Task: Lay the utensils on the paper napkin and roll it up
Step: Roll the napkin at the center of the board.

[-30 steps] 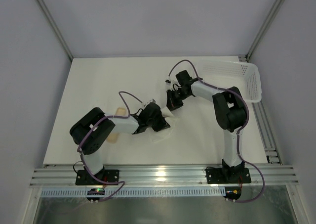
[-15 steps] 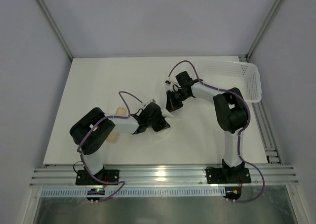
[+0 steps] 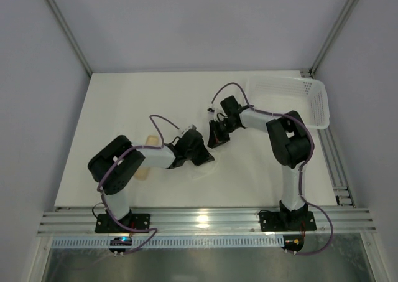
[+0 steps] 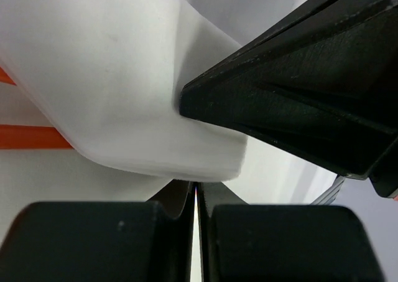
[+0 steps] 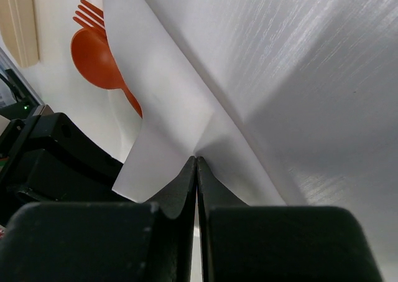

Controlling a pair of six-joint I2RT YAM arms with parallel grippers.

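**A:** Paper napkin [image 5: 186, 76], where is it?
**B:** Mid-table [image 3: 124, 101], between the two arms. One fold is lifted and covers the handle of the orange spoon [image 5: 99, 55], beside the orange fork [image 5: 90, 13].
**A:** And the hands?
**B:** The right hand [image 5: 196, 164] is clenched, pinching the napkin's edge. The left hand [image 4: 196, 192] is clenched too, just under the fold. Whether it nips any paper, I cannot tell.

White tubular left arm [image 3: 153, 158] and right arm [image 3: 288, 183] bear black joints [image 3: 291, 142], purple cables [image 3: 157, 121], a black left hand [image 4: 195, 192] and right hand [image 5: 196, 167].
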